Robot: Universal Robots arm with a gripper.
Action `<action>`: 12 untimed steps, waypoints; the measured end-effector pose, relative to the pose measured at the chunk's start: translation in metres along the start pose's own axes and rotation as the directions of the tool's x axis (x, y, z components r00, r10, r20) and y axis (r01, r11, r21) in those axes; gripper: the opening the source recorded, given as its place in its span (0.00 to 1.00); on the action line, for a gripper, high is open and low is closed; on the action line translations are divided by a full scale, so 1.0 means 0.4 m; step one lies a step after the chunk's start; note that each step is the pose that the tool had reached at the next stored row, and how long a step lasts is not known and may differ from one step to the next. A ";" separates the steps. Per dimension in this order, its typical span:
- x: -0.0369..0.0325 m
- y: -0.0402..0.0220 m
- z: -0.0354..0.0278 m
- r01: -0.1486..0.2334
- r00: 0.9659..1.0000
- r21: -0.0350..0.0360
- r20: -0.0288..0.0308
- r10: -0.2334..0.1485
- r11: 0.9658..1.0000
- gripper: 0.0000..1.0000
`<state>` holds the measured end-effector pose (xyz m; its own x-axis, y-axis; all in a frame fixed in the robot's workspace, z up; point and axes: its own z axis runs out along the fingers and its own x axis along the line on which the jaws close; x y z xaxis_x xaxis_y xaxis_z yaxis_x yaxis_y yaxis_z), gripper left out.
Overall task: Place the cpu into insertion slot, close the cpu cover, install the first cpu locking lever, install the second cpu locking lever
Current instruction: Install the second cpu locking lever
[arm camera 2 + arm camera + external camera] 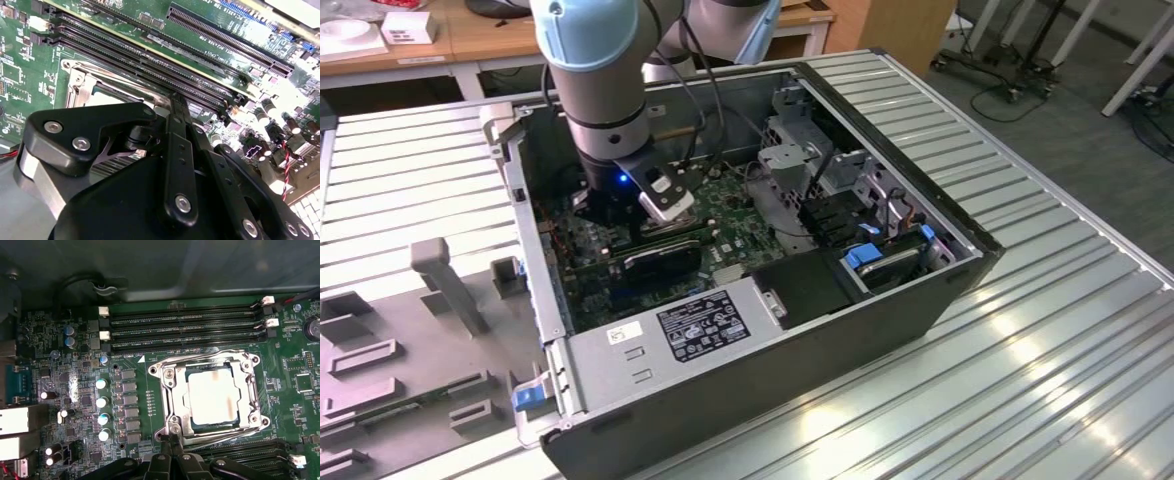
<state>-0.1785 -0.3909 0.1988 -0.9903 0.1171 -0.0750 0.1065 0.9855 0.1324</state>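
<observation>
Down inside the open computer case, your gripper hangs low over the green board, right at the socket. From the first wrist view, the early steps look done: the cpu lies flat in the insertion slot, and the cpu cover is folded down around it, with the chip's pale metal top showing through the central cut-out. That leaves you in the lever steps, I judge.

One wire lever runs along the cover's edge nearest the memory slots, and another runs along the opposite edge, on the gripper's side. Whether either one is hooked under its catch I cannot tell.

The gripper has its fingers drawn together with no real gap between them, and the tips sit at the cover's corner, by the looped end of a lever. The second wrist view agrees: the gripper meets in a narrow point just above the socket frame. It may be pinching or only pressing that loop (the contact itself is hidden behind the fingers).

Latching a lever calls for a firm push down and sideways under its hook. Keep the tips on the wire and clear of the chip and the small parts beside the socket.
</observation>
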 end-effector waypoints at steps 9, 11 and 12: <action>0.000 0.003 0.000 0.000 1.000 -0.011 0.017 0.000 1.000 0.11; 0.000 0.003 0.000 0.000 1.000 -0.011 0.018 0.000 1.000 0.11; 0.000 0.003 0.000 0.000 1.000 -0.011 0.018 0.000 1.000 0.11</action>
<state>-0.1785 -0.3898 0.1990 -0.9886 0.1191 -0.0923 0.1052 0.9841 0.1432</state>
